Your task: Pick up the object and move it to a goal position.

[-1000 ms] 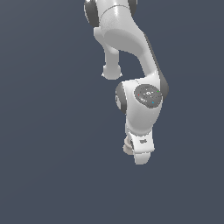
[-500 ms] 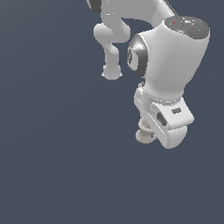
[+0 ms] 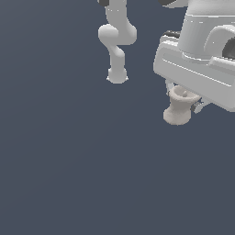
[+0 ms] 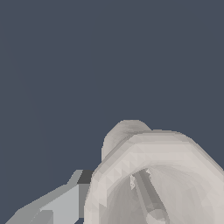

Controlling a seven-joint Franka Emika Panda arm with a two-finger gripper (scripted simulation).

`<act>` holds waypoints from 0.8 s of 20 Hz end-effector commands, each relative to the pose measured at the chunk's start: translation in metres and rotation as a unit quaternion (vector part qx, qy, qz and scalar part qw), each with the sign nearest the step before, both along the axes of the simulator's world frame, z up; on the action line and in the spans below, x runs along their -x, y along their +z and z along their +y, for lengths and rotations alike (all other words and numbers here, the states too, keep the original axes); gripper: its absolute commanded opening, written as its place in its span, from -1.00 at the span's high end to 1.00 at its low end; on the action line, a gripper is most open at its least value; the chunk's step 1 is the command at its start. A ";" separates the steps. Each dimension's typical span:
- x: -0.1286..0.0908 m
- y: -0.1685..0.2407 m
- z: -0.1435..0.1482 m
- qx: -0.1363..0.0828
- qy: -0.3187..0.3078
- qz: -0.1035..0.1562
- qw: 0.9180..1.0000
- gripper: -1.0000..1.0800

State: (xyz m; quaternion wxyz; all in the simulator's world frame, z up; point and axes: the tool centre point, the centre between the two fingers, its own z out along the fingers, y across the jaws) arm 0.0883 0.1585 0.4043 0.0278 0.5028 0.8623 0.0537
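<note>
The object [image 3: 178, 110] is a small beige cup-like piece with a wide hollow rim, a narrow waist and a flared base. It hangs tilted just under the white hand of my gripper [image 3: 183, 97] at the exterior view's right. The gripper is shut on the object's rim, and the hand hides most of the fingers. In the wrist view the object [image 4: 131, 153] fills the lower right close up. One grey finger [image 4: 65, 201] lies against the outside of its rim, and a pale bar shows inside the hollow.
The arm's white links and base [image 3: 117, 73] stand behind, near the upper middle of the exterior view. A plain dark grey-blue surface [image 3: 69, 160] surrounds everything, with no other objects or markers in sight.
The hand has swung toward the exterior view's right and come much closer to the camera. The object has stayed in the gripper and travelled with it.
</note>
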 end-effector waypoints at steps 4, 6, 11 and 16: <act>0.008 0.057 0.011 -0.004 0.042 -0.009 0.999 1.00; 0.010 0.072 0.014 -0.005 0.052 -0.011 0.999 1.00; 0.013 0.096 0.018 -0.006 0.069 -0.015 0.997 1.00; 0.015 0.108 0.021 -0.007 0.078 -0.017 0.997 1.00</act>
